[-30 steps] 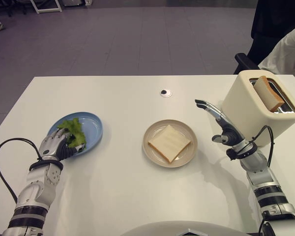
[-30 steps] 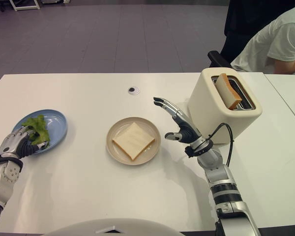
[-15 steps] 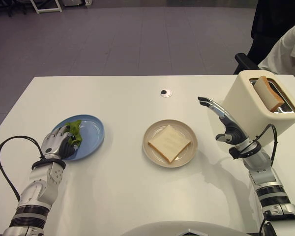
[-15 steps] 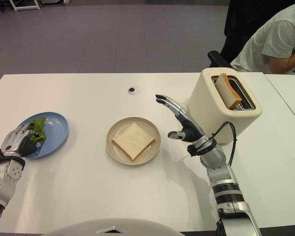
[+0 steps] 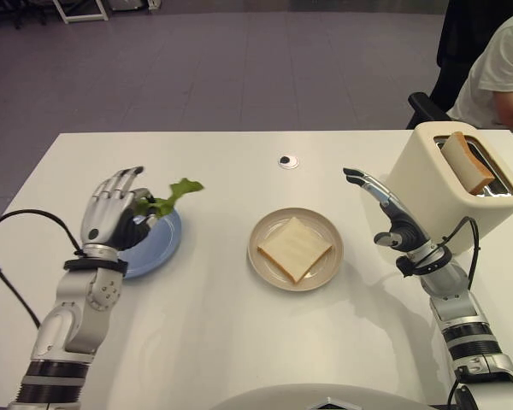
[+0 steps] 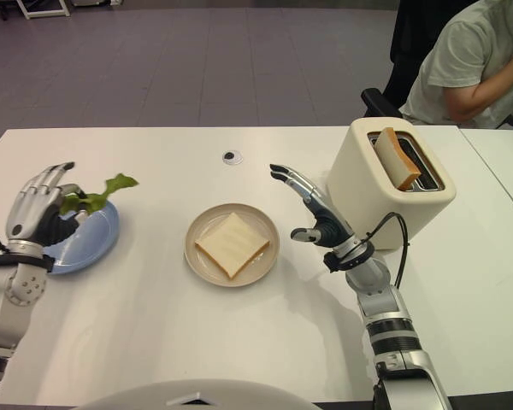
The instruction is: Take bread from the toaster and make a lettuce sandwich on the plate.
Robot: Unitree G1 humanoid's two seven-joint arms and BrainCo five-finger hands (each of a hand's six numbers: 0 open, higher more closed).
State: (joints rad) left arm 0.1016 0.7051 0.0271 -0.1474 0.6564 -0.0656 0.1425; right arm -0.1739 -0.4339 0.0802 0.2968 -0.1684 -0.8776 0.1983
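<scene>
The left hand [image 5: 109, 212] pinches a lettuce leaf [image 5: 178, 192], the grip itself hidden behind its fingers. The leaf juts rightward over the blue plate [image 5: 158, 248], which the hand half covers. The right hand [image 5: 392, 224] is spread and empty, with the toaster [image 5: 445, 192] just to its right and a bread slice [image 5: 467, 162] half sunk inside. Between the hands a second slice [image 5: 294, 248] lies on the beige plate [image 5: 255, 256], with open table [image 5: 205, 325] around it.
</scene>
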